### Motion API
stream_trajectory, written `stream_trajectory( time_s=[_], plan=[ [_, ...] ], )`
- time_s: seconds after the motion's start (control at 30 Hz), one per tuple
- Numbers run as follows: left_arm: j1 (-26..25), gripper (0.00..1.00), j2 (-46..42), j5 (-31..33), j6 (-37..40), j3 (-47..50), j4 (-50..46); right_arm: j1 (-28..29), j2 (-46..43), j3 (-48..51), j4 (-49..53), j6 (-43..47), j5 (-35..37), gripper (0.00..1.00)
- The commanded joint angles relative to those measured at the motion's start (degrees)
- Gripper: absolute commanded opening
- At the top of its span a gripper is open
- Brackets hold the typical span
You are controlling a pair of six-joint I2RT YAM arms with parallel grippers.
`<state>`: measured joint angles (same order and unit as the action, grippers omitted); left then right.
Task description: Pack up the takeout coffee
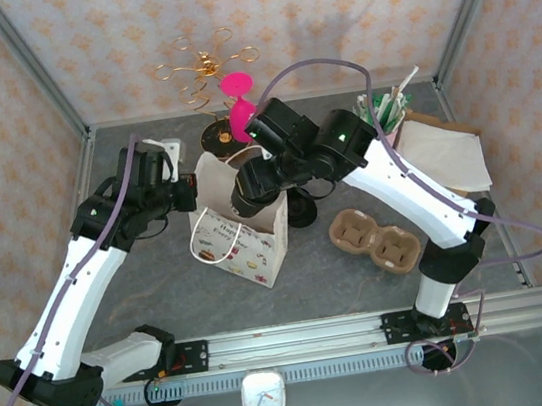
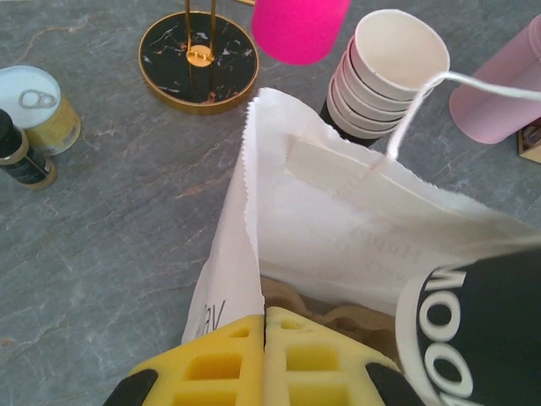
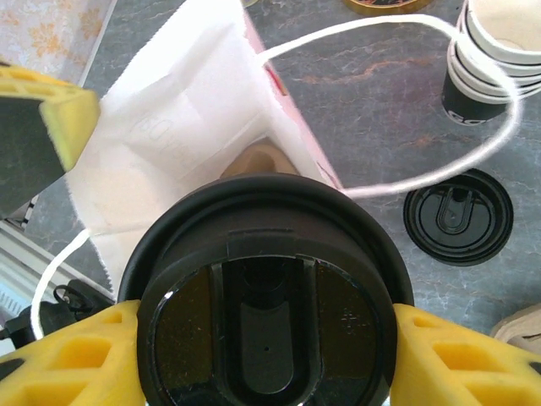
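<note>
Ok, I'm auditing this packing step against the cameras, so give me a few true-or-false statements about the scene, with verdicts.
1. The right gripper holds a black-lidded cup over the open paper bag. True.
2. The left gripper is open and away from the bag. False: it is shut on the bag's rim.
3. A loose black lid lies on the table. True.
4. The brown carrier on the table holds two cups. False: its pockets are empty.
</note>
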<state>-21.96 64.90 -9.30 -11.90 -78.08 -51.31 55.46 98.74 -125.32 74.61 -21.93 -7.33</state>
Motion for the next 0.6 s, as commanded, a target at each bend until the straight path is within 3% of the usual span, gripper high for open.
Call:
stream_trajectory(
  time_s=[0.0,0.57],
  plan=[
    [0.5,0.0,-1.3,-0.8,0.0,1.1,3.4,0.9,-0.5,0.2,0.4,-1.3,2.0,0.44],
    [0.5,0.0,-5.5,-1.3,0.2,3.4,6.4,2.8,0.8,5.5,0.5,-4.0,4.0,0.43]
  ],
)
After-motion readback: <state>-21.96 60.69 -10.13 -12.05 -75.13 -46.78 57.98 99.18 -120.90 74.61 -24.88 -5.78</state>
